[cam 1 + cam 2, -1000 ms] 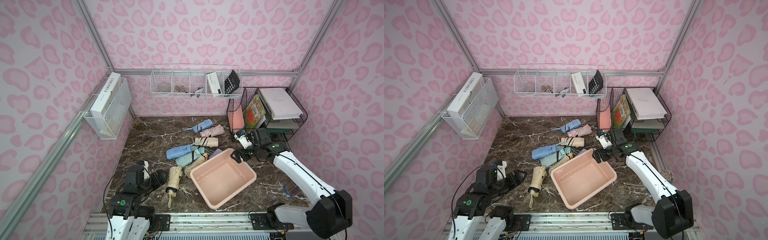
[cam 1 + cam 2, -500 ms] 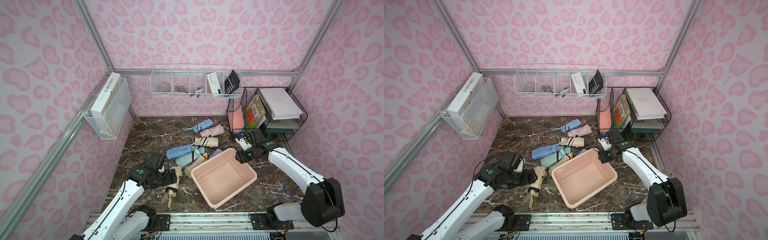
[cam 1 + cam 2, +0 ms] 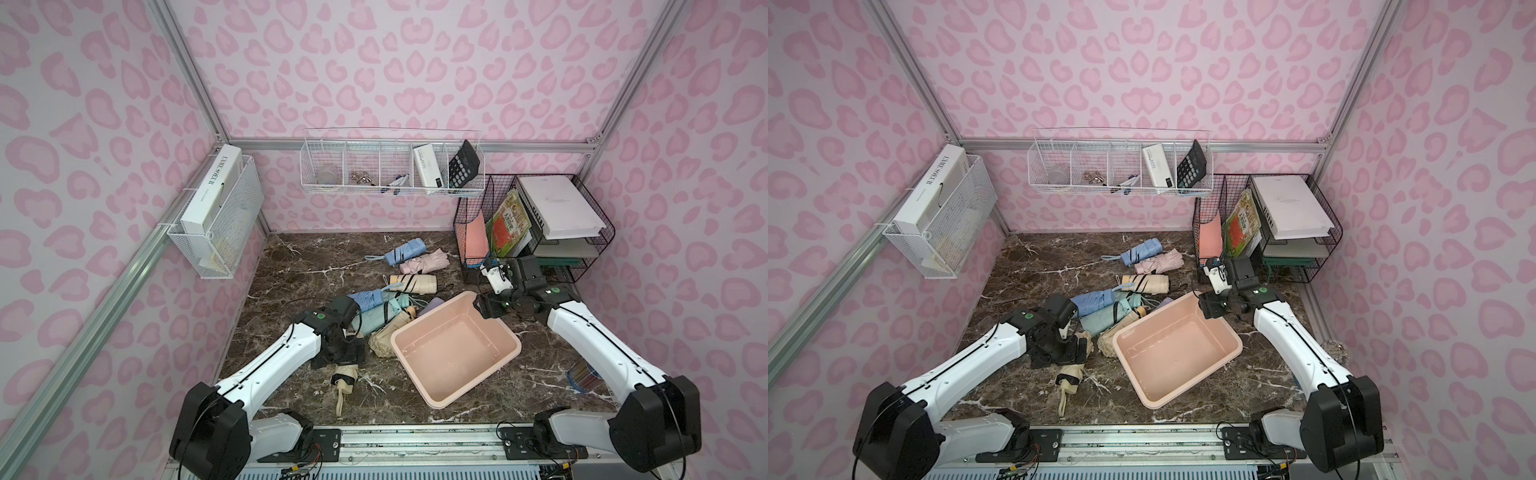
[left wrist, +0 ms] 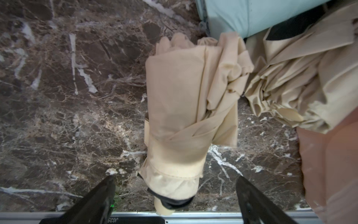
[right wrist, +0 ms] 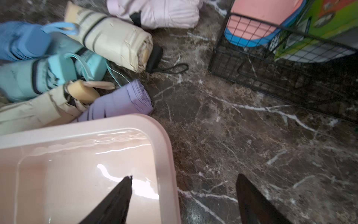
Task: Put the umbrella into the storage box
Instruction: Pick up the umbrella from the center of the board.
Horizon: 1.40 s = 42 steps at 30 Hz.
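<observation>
The left hand is hanging released astride the beige umbrella, while the right hand is hovering released astride the box rim.

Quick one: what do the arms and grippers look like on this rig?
Both left arm and right arm: white link shells, bulky black joint housings, thin black cable along each, green dot near the wrist. Black gripper fingers taper to points.

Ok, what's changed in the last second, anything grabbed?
Nothing grabbed. The left arm reached forward; the left gripper now hangs open astride the beige umbrella. The right gripper stayed at the far corner of the storage box, open across its rim. The umbrellas and the box lie about where they were; the box is empty.
</observation>
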{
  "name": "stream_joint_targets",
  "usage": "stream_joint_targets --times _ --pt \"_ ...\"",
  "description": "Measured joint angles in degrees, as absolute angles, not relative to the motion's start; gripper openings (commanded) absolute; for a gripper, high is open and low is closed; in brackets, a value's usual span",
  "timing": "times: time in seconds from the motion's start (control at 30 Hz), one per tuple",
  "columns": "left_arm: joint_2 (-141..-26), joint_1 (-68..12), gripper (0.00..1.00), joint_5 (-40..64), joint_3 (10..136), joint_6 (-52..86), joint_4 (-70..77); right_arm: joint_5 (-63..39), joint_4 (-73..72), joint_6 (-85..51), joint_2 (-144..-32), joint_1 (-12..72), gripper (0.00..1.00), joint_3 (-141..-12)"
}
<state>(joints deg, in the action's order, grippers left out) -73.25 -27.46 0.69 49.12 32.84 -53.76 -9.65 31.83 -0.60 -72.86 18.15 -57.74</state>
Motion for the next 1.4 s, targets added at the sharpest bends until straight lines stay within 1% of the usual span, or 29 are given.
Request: stream_joint_targets --times 0.1,0.27,0.47,0.6,0.83,0.93,1.1,1.23,1.4 --pt "-76.38 -27.46 0.87 0.84 49.1 31.29 -52.18 -11.94 28.51 -3.09 -69.8 18.22 0.81 -55.72" --pt "-79.15 -27.51 0.8 1.02 48.25 29.91 -49.87 -14.35 23.38 -7.4 -66.22 18.26 0.81 -53.84" --pt "-81.56 -27.49 0.76 1.19 46.17 29.67 -46.28 -15.62 19.81 -10.28 -65.23 18.26 0.81 -53.6" --pt "-83.88 -27.51 0.69 1.3 44.84 29.89 -43.48 -15.84 18.61 -10.74 -65.14 18.26 0.8 -52.73" --pt "-85.17 -27.51 0.46 1.93 44.51 30.24 -41.76 -16.4 17.89 -10.85 -65.1 18.24 0.8 -52.71" --pt "-84.05 -27.51 0.4 2.37 44.51 30.06 -41.6 -16.51 17.74 -10.85 -64.62 18.24 0.8 -52.77" --pt "-80.12 -27.51 0.33 2.37 44.69 29.85 -42.96 -16.67 16.86 -11.7 -63.4 18.22 0.8 -51.83" --pt "-74.04 -27.51 0.3 1.58 46.15 29.32 -46.7 -16.93 16.43 -12.38 -62.87 18.26 0.8 -51.64" --pt "-65.01 -27.77 0.26 -0.05 51.31 24.64 -52.27 -17.74 16.05 -13.74 -62.81 18.26 0.8 -51.72"
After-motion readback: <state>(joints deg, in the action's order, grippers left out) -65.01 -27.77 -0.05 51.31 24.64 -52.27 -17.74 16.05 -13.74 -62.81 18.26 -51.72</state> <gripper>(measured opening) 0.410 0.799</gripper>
